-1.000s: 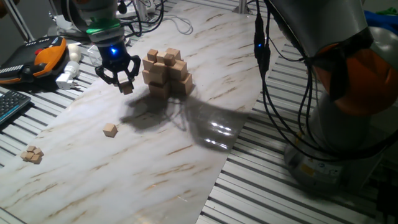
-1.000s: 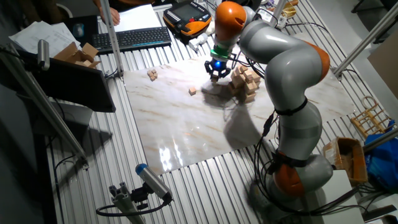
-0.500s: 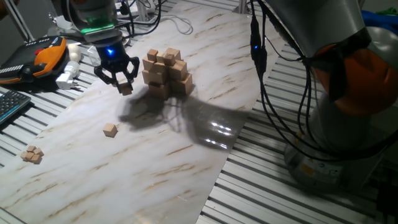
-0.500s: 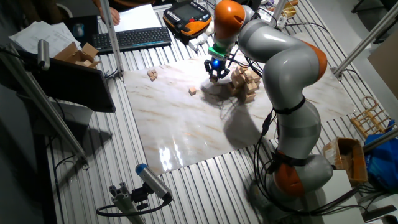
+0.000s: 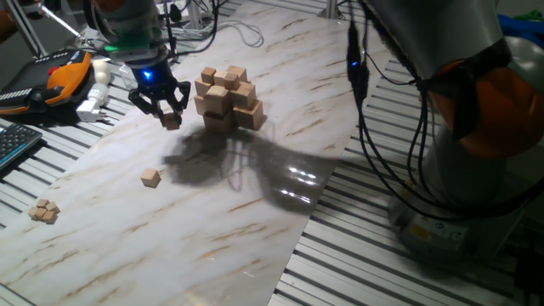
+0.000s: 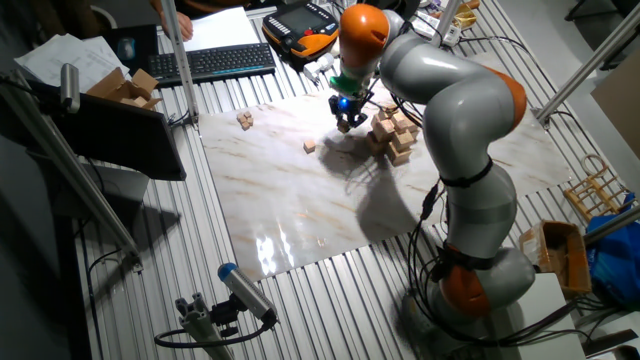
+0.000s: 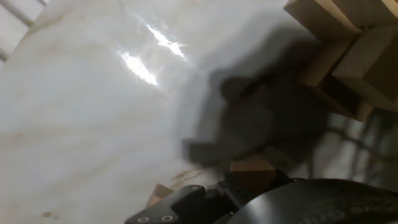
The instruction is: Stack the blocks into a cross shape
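While a small block (image 5: 172, 120) was pinched in the gripper (image 5: 167, 113) above the table (image 5: 255, 221), the cross shape (image 5: 228, 99) was seen just beside it.

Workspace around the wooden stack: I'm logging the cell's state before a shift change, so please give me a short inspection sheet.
Surface: marbled board on a slatted table, with glare patches.
Job's things: cross shape standing in tiers; carried block in the fingers, above the board; single block loose on the board; small pile of blocks at the board's edge.
Clutter: orange pendant, keyboard, papers, white plug.
Grippers: gripper shut on the carried block, beside the cross shape, not touching it.
Cables: black cables hanging along the arm; more behind the board.
Surroundings: robot base, metal frame posts.
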